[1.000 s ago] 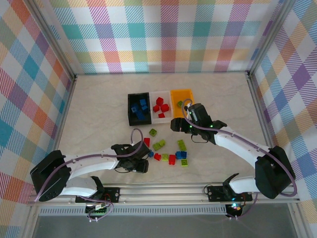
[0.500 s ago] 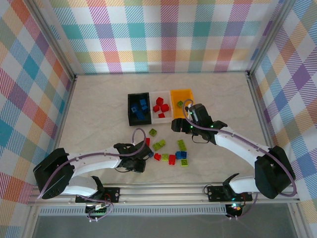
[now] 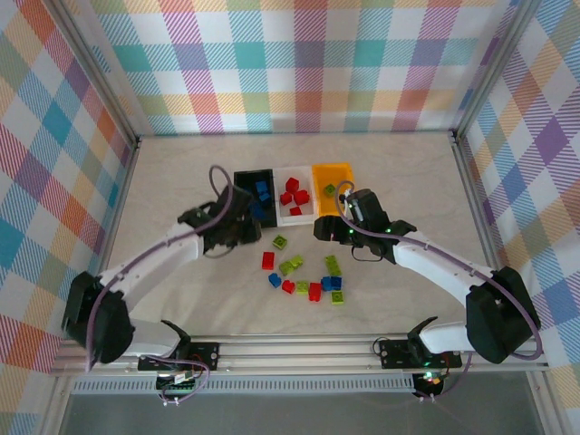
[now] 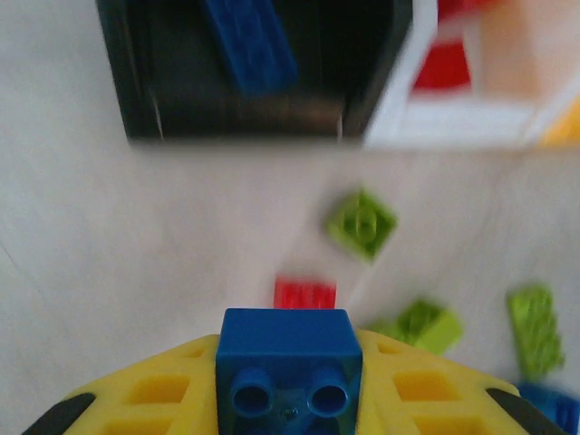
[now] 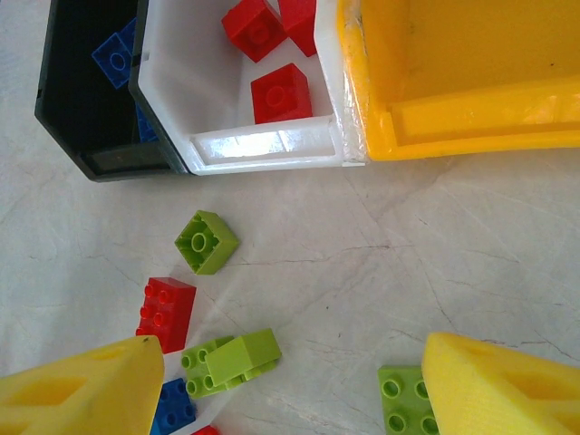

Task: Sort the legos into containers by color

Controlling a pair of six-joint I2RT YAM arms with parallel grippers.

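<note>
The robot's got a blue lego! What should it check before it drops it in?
1. Blue brick clamped in left gripper: ok.
2. Black bin holds blue bricks: ok.
3. Brick above the black bin: not ok, the bin lies ahead in the wrist view.
4. Right gripper open, by the orange-yellow bin, away from the black bin: ok.
</note>
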